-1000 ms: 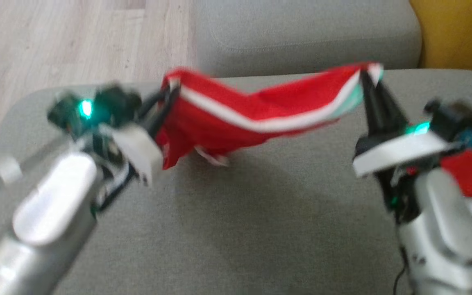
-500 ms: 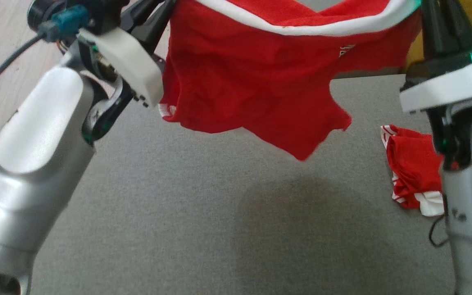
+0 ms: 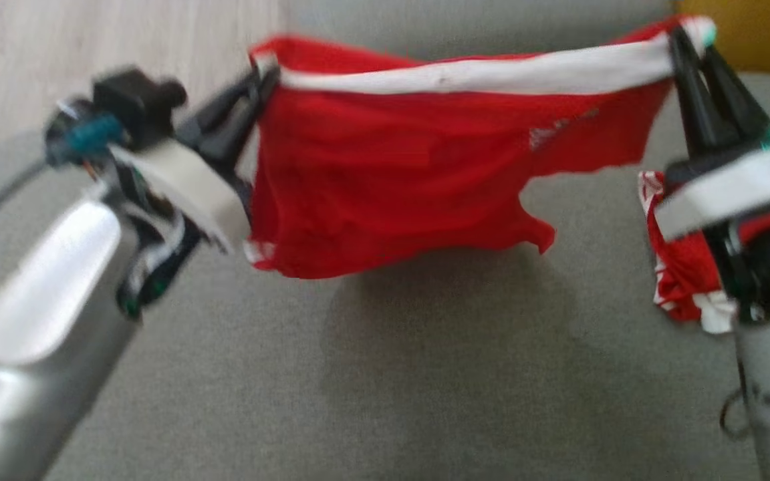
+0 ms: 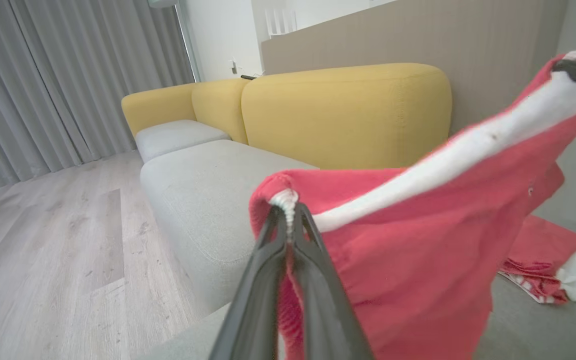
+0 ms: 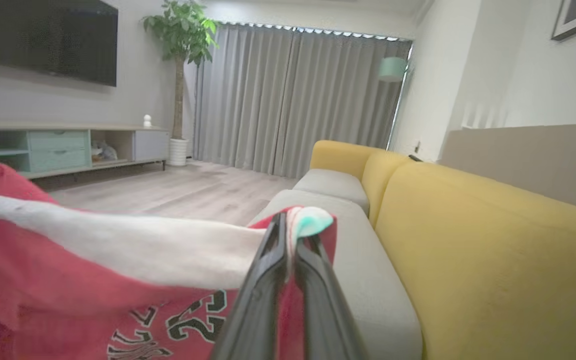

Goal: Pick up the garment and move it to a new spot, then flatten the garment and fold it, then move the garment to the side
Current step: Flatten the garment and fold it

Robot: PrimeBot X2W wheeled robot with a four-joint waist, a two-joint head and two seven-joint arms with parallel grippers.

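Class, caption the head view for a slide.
The left gripper and right gripper stretch the red garment by its white band above a grey cushion; another red cloth lies at right.

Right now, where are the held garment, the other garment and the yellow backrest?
held garment (image 3: 392, 180), head view, red middle.
other garment (image 3: 682, 280), head view, crumpled red part.
backrest (image 4: 348, 110), left wrist view, yellow front.

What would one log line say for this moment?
left gripper: shut on red garment | right gripper: shut on red garment | garment: hangs stretched over grey cushion | crumpled red cloth: lies on cushion
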